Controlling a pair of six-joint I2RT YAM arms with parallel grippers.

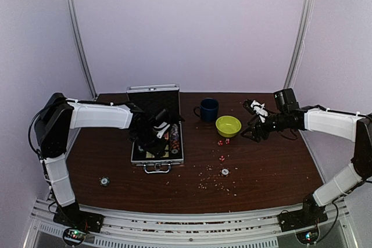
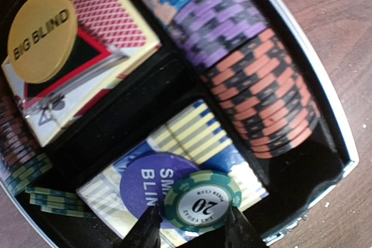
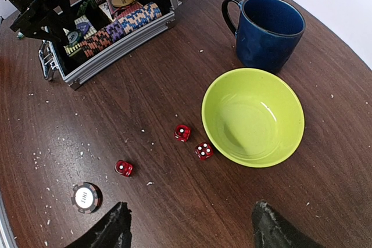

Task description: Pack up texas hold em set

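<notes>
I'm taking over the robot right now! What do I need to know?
Left claw: around a green 20 chip over the open case; grip unclear.
Right claw: open, empty, above the table.
Done: chip rows, red and blue card boxes in the case.
Left: three red dice, one loose chip beside them, another by the left arm; then shut the lid.

The silver briefcase [image 1: 157, 161] is lying open, lid standing upright. Striped chips [image 2: 256, 85] are standing on edge inside, beside a red card box [image 2: 104, 33] and a blue card box [image 2: 192, 137]. Three red dice [image 3: 182, 132] and two chips [image 3: 86, 197] are lying loose outside it.
</notes>
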